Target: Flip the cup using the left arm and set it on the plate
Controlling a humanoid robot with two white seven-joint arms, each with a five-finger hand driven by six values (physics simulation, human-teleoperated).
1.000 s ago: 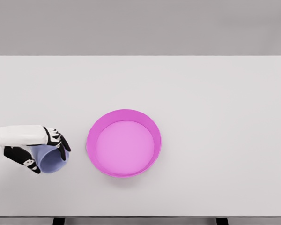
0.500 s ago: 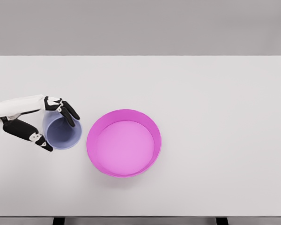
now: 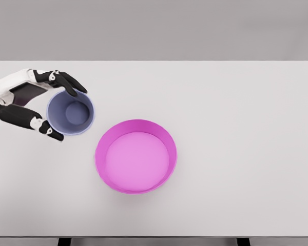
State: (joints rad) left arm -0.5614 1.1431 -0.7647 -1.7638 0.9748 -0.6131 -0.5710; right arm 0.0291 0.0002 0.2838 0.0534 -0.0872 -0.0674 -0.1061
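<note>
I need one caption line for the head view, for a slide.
Left hand holds the blue cup, mouth toward the camera, beside the empty pink plate on the white table.
</note>
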